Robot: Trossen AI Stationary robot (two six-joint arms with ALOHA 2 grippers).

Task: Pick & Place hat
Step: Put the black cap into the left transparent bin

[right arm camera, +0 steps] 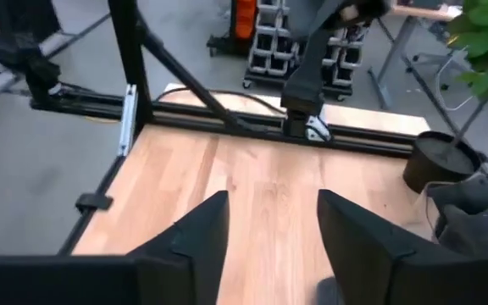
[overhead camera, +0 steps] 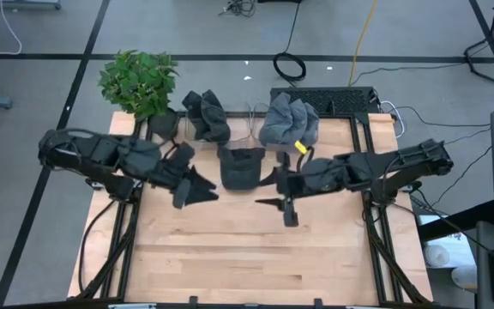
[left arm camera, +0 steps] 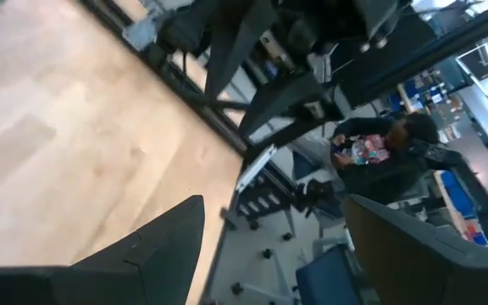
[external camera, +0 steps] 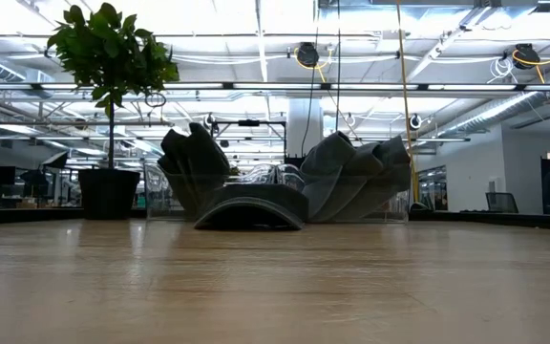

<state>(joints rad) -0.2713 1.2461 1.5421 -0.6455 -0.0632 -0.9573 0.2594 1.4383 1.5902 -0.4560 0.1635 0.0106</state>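
Dark hat [overhead camera: 242,166] (low view: brim [external camera: 252,212] and crown)

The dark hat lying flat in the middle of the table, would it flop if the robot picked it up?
Probably yes. The dark hat looks like soft cloth, and the piled hats behind it slump and fold, so it would likely sag. It also looks light, and lying flat, it shouldn't roll.
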